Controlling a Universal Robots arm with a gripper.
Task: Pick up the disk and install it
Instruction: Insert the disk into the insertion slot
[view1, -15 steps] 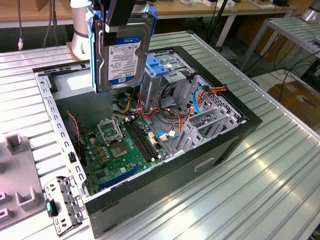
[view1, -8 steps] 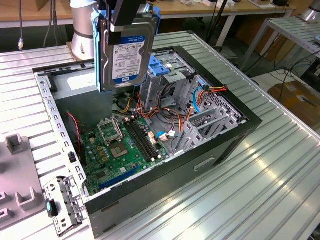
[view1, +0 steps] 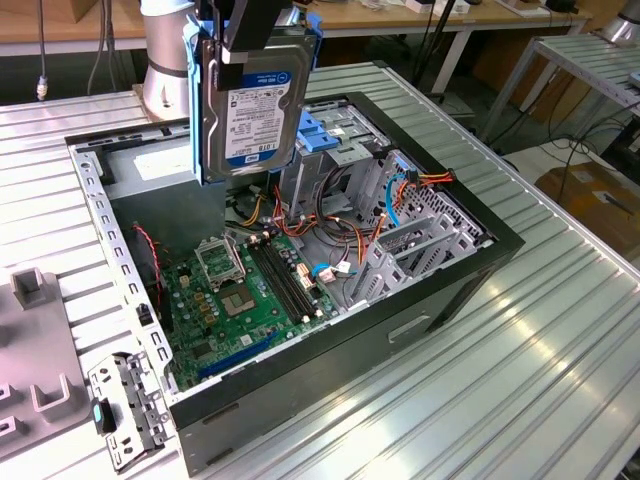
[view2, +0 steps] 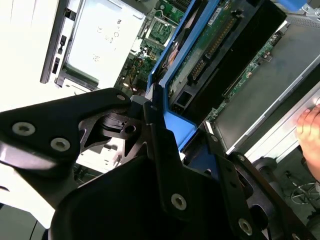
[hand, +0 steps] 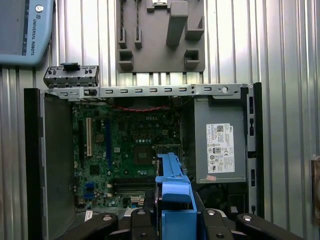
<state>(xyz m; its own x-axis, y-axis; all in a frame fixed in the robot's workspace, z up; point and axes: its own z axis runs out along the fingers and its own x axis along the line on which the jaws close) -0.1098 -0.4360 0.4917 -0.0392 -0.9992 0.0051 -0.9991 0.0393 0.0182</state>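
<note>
Ribbed metal worktop (view1: 560, 340) is seen carrying an open computer case (view1: 300, 410), laid on its side with its green motherboard (view1: 240, 300) and grey power supply (hand: 220, 145) exposed. At the far end of the case a drive cage (view1: 335, 140) topped by a blue latch is visible. The disk (view1: 255, 100) is held upright in mid-air above the case, just beside that cage toward the exterior view's left. Its label is turned to the exterior view and it touches nothing below. It is gripped at its upper end by the pincer (view1: 250, 45), which is clamped on the blue carrier. The pick-up is judged complete and the installing step in hand, with the disk not yet seated. Careful alignment of the rails with the bay is thought to be called for, with the loose cables (view1: 330, 215) kept out of the path.
</note>
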